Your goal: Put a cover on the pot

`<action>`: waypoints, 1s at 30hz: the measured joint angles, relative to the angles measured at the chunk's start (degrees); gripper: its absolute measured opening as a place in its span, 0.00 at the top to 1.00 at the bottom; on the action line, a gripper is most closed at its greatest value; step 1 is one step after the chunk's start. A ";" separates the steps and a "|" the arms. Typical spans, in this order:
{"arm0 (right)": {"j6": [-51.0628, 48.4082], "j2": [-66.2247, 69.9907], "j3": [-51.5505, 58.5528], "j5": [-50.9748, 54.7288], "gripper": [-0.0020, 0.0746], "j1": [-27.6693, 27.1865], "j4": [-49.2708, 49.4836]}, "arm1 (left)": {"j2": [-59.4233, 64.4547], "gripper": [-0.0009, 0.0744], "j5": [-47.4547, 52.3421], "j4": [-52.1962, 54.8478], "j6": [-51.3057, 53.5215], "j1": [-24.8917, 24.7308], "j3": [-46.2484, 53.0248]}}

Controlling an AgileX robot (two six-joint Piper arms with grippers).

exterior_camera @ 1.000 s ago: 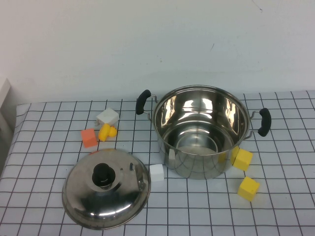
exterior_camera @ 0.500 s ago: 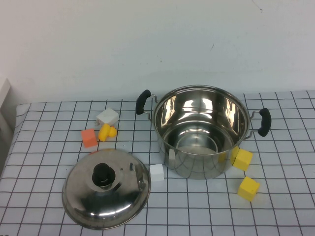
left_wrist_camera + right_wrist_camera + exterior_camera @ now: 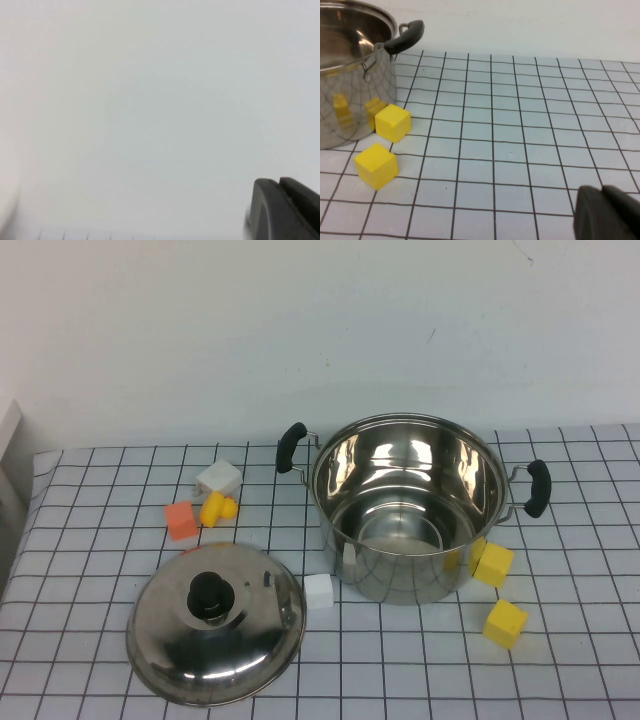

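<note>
Light is bright, even and diffuse, seemingly from overhead; shadows are soft and short. In the high view the pot (image 3: pixel 408 508) throws only a faint shade toward 6 o'clock, and its polished wall carries white glare at 11 o'clock. The lid (image 3: pixel 215 623) shows glossy sheen. The left wrist view is washed-out, nearly featureless. The right wrist view is crisp, with yellow cubes (image 3: pixel 392 122) mirrored in steel.
</note>
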 joint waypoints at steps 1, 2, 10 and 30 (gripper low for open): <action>0.00 0.00 0.00 0.00 0.96 0.00 0.00 | 0.00 0.99 -3.57 0.00 -0.67 0.00 0.00; 0.00 0.00 0.00 0.00 0.96 0.00 0.00 | 0.00 0.99 -6.43 0.00 -0.90 0.00 0.00; 0.00 0.00 0.00 0.00 0.96 0.00 0.00 | -0.18 0.99 -26.53 -3.52 -2.65 0.00 0.00; 0.00 0.00 0.00 0.00 0.96 0.00 0.00 | 26.77 0.99 5.69 -15.02 20.96 0.00 -26.37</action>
